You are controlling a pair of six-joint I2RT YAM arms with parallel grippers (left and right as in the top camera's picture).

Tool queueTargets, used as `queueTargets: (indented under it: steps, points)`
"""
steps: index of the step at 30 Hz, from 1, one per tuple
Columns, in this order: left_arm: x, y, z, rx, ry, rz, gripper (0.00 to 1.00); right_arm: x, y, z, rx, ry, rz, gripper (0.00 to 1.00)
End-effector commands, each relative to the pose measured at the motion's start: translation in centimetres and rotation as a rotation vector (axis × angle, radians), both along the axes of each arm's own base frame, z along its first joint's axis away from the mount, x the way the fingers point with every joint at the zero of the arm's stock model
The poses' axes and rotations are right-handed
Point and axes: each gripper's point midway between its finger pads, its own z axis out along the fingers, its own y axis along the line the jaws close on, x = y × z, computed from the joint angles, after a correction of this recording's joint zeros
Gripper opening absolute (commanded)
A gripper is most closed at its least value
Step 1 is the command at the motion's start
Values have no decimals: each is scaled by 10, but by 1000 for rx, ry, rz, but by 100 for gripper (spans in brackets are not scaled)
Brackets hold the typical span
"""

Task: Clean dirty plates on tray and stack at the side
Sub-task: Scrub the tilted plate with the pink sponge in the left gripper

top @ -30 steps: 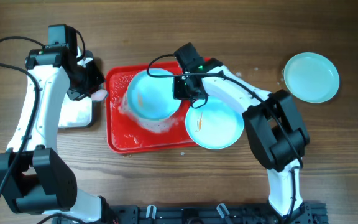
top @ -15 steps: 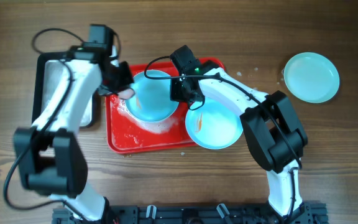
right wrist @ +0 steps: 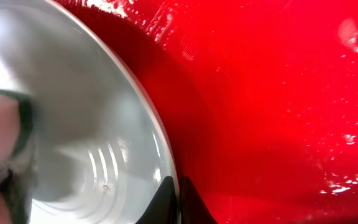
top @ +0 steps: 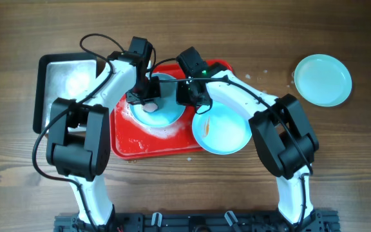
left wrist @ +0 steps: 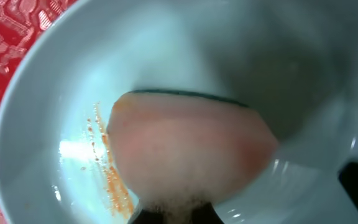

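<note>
A pale blue plate [top: 166,106] sits tilted on the red tray [top: 124,138]. My right gripper [top: 187,96] is shut on its right rim [right wrist: 148,124]. My left gripper [top: 148,103] is shut on a pink sponge [left wrist: 191,155] with a dark green back, pressed into that plate [left wrist: 55,124] beside an orange smear [left wrist: 107,174]. A second plate [top: 227,132] with an orange smear lies over the tray's right edge. A third plate [top: 323,80] lies on the table at the far right.
A black-rimmed silver pan [top: 66,84] with suds stands left of the tray. White foam lies on the tray below the held plate [top: 163,132]. The wet red tray floor [right wrist: 278,93] fills the right part of the right wrist view.
My left gripper has moved right from the silver pan onto the held plate, carrying the sponge into the plate. The right gripper holds its place on the rim.
</note>
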Motion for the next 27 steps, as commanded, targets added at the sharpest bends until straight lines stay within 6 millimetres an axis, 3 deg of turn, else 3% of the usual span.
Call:
queueTargets:
  steps: [1,4,8,10,11,16,20,25,27]
  points:
    - [-13,38,-13,218,50,-36,4,-4,-6,-21,-42,32,-1,4]
    - [-11,60,-9,340,33,16,4,-4,-6,-21,-42,32,-2,4]
    - [-14,57,-10,347,31,85,4,-4,-6,-21,-42,32,-1,4]
    - [-22,43,-17,294,54,65,4,-4,-6,-21,-42,31,-2,4]
    - [-37,11,-38,143,87,8,4,-4,-6,-20,-41,30,-1,4]
    - [-74,-18,-80,-68,126,-6,4,-5,-5,-20,-34,32,16,4]
    - [-83,-39,-75,-244,176,7,4,-4,-4,-20,-31,28,15,4]
    - [-91,-80,-50,-525,211,-84,4,-4,-4,-20,-29,31,17,4]
    - [-94,-84,-47,-554,223,-95,4,-4,-4,-20,-29,30,18,5]
